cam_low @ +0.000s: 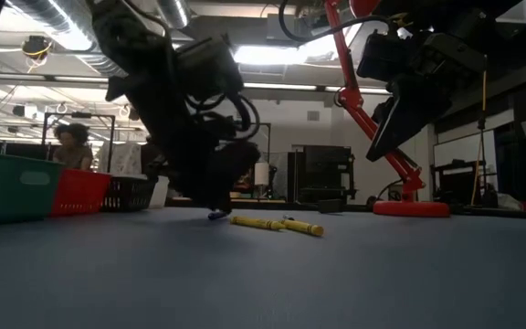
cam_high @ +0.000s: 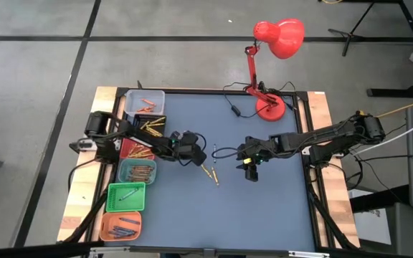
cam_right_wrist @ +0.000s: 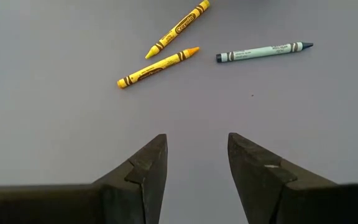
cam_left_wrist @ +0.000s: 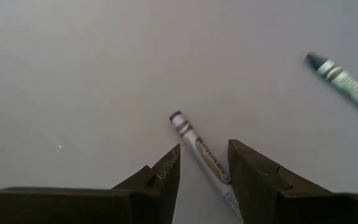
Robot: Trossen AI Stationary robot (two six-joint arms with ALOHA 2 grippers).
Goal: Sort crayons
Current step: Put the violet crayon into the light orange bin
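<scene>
Lining the desk's (cam_high: 264, 215) left edge, small bins (cam_high: 137, 172) hold sorted crayons (cam_high: 140, 170), from a pale one at the far end to an orange one at the near end. Just right of them, the left pincer (cam_high: 192, 155) hangs low over the blue top, its fingers (cam_left_wrist: 160, 177) spread on either side of a pale-wrapped crayon (cam_left_wrist: 199, 149) without pinching it. Two yellow crayons (cam_high: 209, 174) lie loose near the middle. Right of those, the right pincer (cam_high: 250, 170) hovers spread and holds nothing. A red lamp (cam_high: 278, 37) stands at the far edge.
</scene>
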